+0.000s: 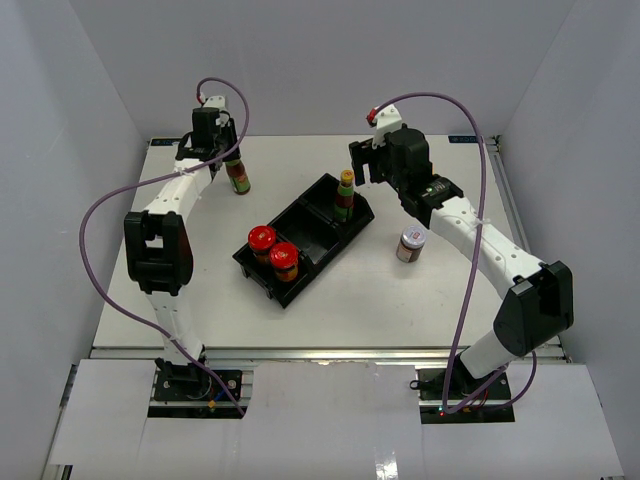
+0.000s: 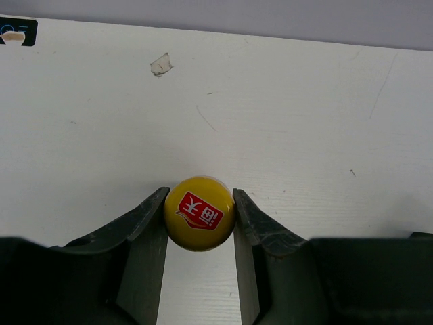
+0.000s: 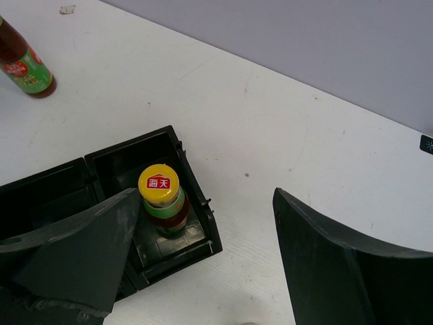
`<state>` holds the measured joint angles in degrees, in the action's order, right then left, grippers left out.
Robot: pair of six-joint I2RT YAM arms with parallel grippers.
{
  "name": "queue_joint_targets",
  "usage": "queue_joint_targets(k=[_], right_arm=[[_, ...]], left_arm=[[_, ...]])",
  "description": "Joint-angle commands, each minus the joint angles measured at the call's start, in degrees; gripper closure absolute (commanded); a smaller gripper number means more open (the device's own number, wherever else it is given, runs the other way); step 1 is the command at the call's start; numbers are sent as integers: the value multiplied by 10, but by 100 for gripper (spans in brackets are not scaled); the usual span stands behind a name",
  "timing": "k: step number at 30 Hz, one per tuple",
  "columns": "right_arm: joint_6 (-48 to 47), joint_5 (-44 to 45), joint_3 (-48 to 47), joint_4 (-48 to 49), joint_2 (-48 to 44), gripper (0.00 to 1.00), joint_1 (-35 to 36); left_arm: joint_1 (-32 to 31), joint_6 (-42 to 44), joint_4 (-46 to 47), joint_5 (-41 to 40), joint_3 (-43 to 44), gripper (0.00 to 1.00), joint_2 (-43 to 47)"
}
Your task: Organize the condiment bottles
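At the far left of the table a slim yellow-capped bottle stands upright. My left gripper comes down on it from above. In the left wrist view both fingers press the sides of its yellow cap, so the left gripper is shut on it. A second yellow-capped bottle stands in the far end compartment of the black tray. My right gripper hangs open above that end, holding nothing. Two red-lidded jars sit in the tray's near compartment. A white-lidded jar stands on the table right of the tray.
The tray lies diagonally mid-table, its middle compartment holding nothing. Its rim runs close beside the bottle under my right gripper. White walls close in the table at the back and both sides. A scrap of tape lies near the far edge.
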<state>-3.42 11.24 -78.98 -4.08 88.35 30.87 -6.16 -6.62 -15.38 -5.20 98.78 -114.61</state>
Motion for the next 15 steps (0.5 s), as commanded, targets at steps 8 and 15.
queue_joint_targets(k=[8, 15], right_arm=[[29, 30, -2, 15, -47, 14, -3], [43, 26, 7, 14, -70, 14, -3]], left_arm=[[-42, -5, -61, -40, 63, 100, 11], [-56, 0, -81, -51, 82, 100, 31]])
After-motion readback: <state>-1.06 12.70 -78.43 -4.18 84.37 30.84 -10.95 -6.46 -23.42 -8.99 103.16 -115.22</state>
